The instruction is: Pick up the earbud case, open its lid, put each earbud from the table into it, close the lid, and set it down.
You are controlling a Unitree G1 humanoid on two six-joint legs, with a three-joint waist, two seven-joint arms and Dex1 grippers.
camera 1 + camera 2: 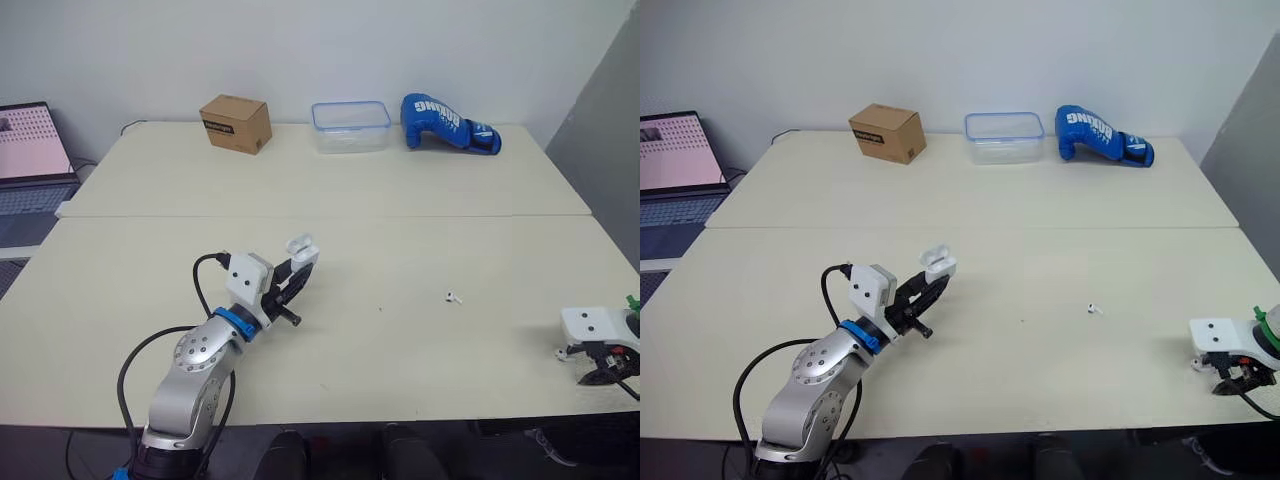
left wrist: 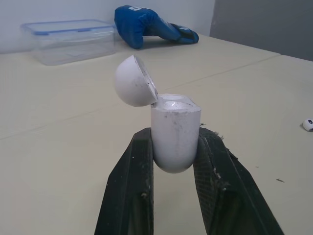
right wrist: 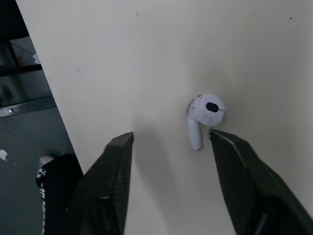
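Above the surface [image 1: 420, 240], left of middle, the left gripper's [image 1: 291, 282] fingers clamp the earbud case [image 2: 175, 133], its lid hinged open. Near the right edge, the right gripper's [image 3: 171, 138] fingers stand spread around one earbud [image 3: 203, 116]; a second earbud [image 1: 455, 297] lies between the grippers.

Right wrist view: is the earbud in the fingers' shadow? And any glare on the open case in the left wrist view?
Right wrist view: the earbud lies evenly lit between the fingers of the open right gripper; a faint shadow falls beside it, not over it. Left wrist view: the earbud case in the left gripper shows mild sheen on its raised lid, no harsh glare.
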